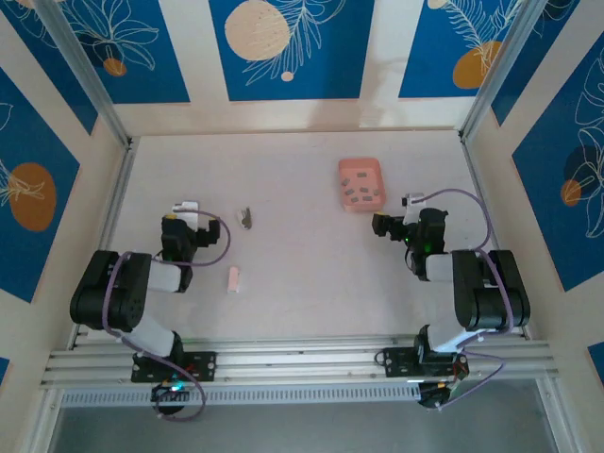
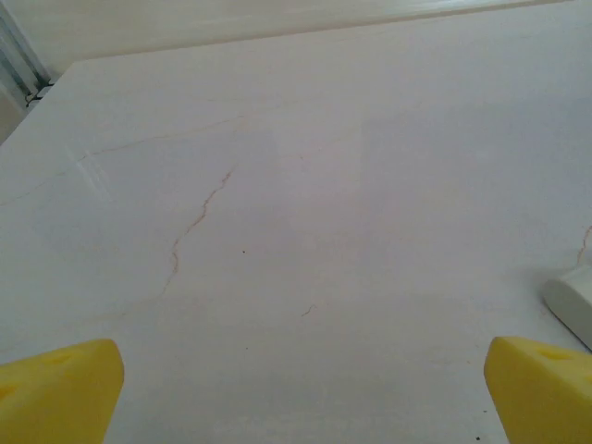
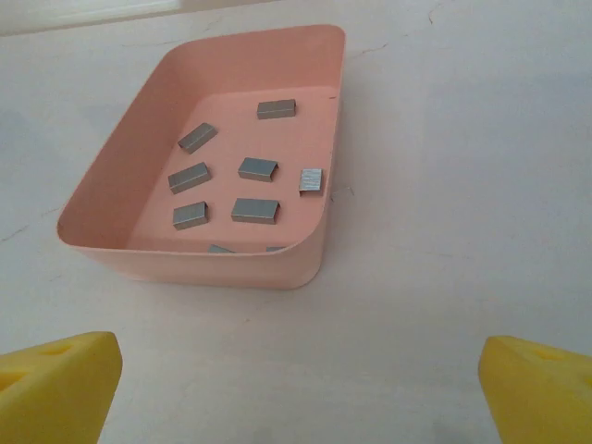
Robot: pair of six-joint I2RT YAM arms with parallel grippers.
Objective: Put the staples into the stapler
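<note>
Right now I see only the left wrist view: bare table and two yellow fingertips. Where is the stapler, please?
Observer: From above, the stapler lies just right of the left gripper, apart from it.
Operator: And where are the staples?
Observer: Grey staple strips lie loose in a pink tray, directly ahead of the right gripper.
Operator: Does the right gripper hold something?
Observer: No, its jaws stand open and empty.
</note>
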